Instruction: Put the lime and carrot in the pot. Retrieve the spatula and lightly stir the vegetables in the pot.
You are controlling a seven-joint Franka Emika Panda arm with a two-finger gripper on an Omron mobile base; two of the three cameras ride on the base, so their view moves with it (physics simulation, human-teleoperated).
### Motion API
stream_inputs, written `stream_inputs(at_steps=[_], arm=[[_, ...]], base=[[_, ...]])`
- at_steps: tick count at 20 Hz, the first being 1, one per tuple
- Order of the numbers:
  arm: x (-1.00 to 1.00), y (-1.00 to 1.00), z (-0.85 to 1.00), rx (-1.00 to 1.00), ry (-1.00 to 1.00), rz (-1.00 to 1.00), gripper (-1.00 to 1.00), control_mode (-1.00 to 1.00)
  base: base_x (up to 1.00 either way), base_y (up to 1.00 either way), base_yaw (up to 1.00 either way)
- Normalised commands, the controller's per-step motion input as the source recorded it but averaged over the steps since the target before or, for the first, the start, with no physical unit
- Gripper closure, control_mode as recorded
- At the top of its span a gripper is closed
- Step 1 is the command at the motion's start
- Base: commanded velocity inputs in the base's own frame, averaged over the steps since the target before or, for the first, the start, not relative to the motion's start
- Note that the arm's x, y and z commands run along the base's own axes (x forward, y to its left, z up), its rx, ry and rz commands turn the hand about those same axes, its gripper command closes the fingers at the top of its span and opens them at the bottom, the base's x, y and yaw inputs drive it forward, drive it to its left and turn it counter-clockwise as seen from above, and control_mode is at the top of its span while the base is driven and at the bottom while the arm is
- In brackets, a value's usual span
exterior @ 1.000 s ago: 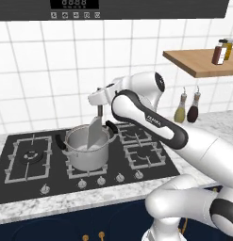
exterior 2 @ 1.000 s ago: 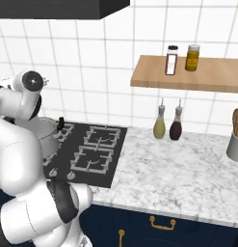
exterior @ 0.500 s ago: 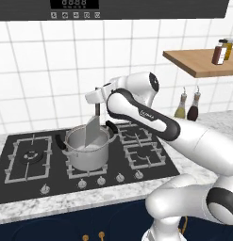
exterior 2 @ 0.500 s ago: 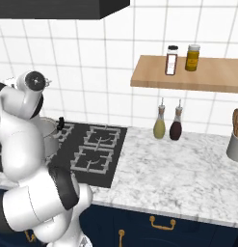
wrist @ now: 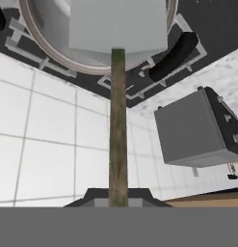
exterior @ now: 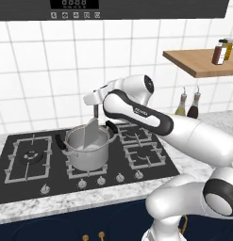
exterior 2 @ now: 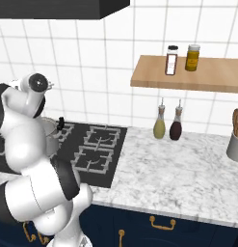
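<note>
Jaws: closed tight on the top end of the spatula's handle, holding it above the pot.
Gripper [exterior: 96, 109]: sat over the back rim of the pot, just above it, with the white arm curving off to the pot's right.
Spatula [exterior: 93, 133]: hung down from the gripper, its thin dark handle near upright and its flat light-grey blade lowered inside the pot, leaning toward the pot's back wall; in the hand view the handle [wrist: 118, 125] ran straight up the middle to the blade over the pot's mouth.
Pot [exterior: 85, 151]: round shiny steel, stood on the hob's middle burner, one black handle on its left and one at its back right.
Lime and carrot: could not be made out; the pot's inside was hidden by its wall and the blade.
Hob [exterior: 21, 167]: black, with grey grates left and right of the pot and a row of knobs in front of the pot.
Wall tiles [exterior: 37, 84]: white, behind the pot.
Bottles [exterior 2: 168, 124]: one olive-green and one dark, stood together on the marble counter well to the right of the pot.
Shelf [exterior 2: 207, 75]: wooden, high and far right of the pot, carrying two jars.
</note>
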Motion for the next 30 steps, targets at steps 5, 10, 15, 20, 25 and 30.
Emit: stream_inputs(at_steps=[5,10,15,20,25,30], arm=[[0.2,0.0,-0.23,0.0,0.0,0.0,1.0,-1.0],[0.22,0.0,-0.05,0.0,0.0,0.0,1.0,-1.0],[0.21,0.0,-0.15,0.0,0.0,0.0,1.0,-1.0],[0.19,0.0,-0.34,0.0,-0.01,0.0,1.0,-1.0],[0.21,0.0,-0.36,0.0,0.0,0.0,1.0,-1.0],[0.2,0.0,-0.3,0.0,-0.01,0.0,1.0,-1.0]], base=[[0.0,0.0,0.0],[0.0,0.0,0.0],[0.0,0.0,0.0],[0.0,0.0,0.0],[0.0,0.0,0.0],[0.0,0.0,0.0]])
